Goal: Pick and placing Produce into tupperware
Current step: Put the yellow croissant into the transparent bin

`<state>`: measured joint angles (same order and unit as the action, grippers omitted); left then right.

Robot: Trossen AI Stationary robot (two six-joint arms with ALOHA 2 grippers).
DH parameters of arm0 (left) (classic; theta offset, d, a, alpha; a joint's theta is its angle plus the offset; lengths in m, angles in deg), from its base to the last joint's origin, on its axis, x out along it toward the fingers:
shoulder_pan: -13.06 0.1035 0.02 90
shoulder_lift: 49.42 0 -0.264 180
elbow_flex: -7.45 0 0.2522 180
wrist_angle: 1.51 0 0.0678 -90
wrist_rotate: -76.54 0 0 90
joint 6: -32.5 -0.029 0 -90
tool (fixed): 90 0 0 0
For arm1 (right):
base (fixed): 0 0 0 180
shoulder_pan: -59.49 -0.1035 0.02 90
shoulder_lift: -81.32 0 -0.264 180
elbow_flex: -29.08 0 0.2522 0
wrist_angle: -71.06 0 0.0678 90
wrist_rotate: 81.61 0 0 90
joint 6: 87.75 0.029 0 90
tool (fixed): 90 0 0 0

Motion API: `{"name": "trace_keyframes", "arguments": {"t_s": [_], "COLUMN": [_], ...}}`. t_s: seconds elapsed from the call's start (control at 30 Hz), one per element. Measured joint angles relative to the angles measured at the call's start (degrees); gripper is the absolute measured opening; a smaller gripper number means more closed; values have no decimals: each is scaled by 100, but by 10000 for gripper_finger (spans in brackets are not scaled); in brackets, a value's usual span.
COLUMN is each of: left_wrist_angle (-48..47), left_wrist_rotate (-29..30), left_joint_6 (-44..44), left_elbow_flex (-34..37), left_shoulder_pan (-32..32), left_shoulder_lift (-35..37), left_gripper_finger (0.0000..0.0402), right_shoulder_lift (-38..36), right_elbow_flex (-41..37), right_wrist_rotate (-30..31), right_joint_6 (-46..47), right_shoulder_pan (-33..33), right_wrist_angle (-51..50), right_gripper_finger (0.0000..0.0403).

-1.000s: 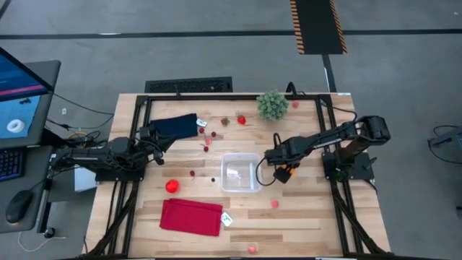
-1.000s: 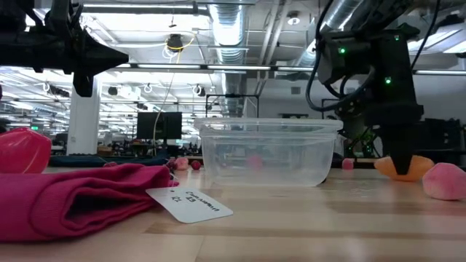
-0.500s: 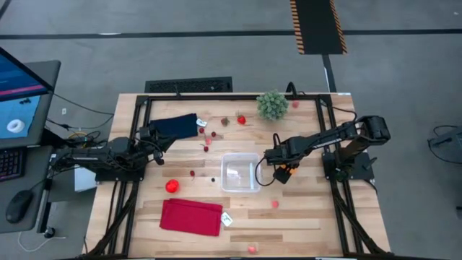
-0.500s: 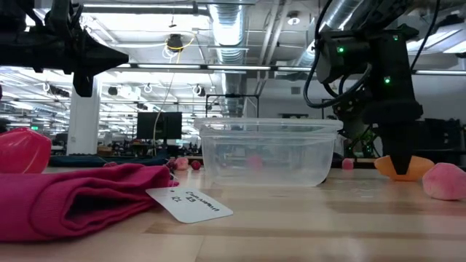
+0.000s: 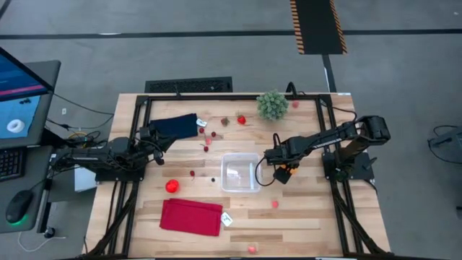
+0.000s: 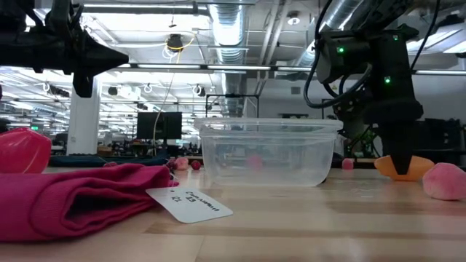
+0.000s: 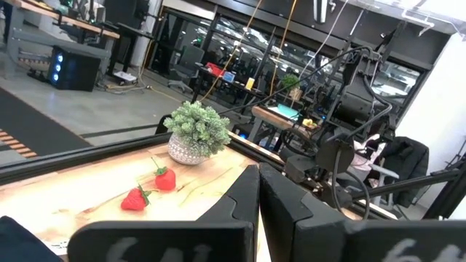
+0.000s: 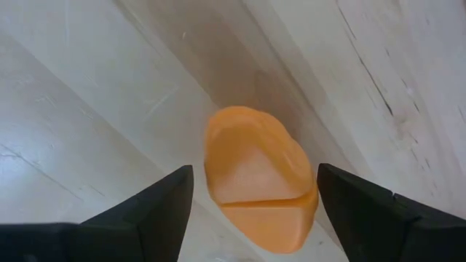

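Right gripper (image 8: 251, 193) hung over the small orange wedge-shaped toy fruit (image 8: 256, 178) on the wooden table (image 5: 303, 209), just beside the clear squarish plastic tupperware (image 5: 240, 173); jaws spread, straddling it, nothing grasped. Piece looked light, rigid, smooth; best pinched across its flat sides. Left gripper (image 7: 256, 191) clenched, empty, parked near the table's left edge

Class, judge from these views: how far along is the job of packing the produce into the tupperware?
Barely begun. Done: the tupperware looks empty from above. In hand: the right gripper, jaws open, is down astride the orange piece on the table beside it, not yet gripping. Left: that piece plus red pieces such as the strawberries. The left gripper waits shut.
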<state>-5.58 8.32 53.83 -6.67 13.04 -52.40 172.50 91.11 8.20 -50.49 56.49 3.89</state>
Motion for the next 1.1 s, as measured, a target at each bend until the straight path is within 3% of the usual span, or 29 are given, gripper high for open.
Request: {"name": "trace_keyframes", "arguments": {"t_s": [0.37, 1.1], "left_wrist_angle": [-5, 2], "left_wrist_rotate": [0, -33], "left_joint_6": [36, 52], "left_elbow_flex": [0, 0], "left_shoulder_pan": [0, 1], "left_shoulder_lift": [0, 0], "left_gripper_finger": [0, 0], "right_shoulder_lift": [0, -11], "right_elbow_flex": [-2, -376], "right_wrist_rotate": [0, 7], "right_joint_6": [19, 131], "right_shoulder_pan": [0, 0], "right_wrist_angle": [-13, 277], "right_gripper_finger": [283, 271]}}
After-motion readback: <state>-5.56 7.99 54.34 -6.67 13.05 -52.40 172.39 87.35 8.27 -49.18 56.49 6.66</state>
